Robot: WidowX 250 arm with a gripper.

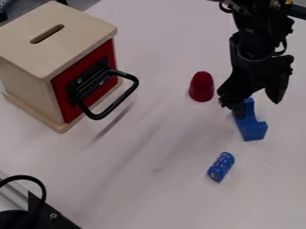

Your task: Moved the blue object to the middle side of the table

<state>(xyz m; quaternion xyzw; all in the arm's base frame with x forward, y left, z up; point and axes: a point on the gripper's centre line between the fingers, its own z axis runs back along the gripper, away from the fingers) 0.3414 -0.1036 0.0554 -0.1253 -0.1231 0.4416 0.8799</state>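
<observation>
Closing could skid the blue block [253, 129] to the right: hand [258, 101] is spread, one finger crowding it, the other clear.

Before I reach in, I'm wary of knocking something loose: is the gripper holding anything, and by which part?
Nothing is held: the gripper has its jaws apart, one overlapping the upper end of the blue block, the other clear of it.

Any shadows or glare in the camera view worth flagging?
Camera view: diagonal shadow on the white table beside the black handle; broad, faint shading left of the blue L-shaped block; no strong glare on the tabletop; black hand loses detail in its dark parts.
</observation>
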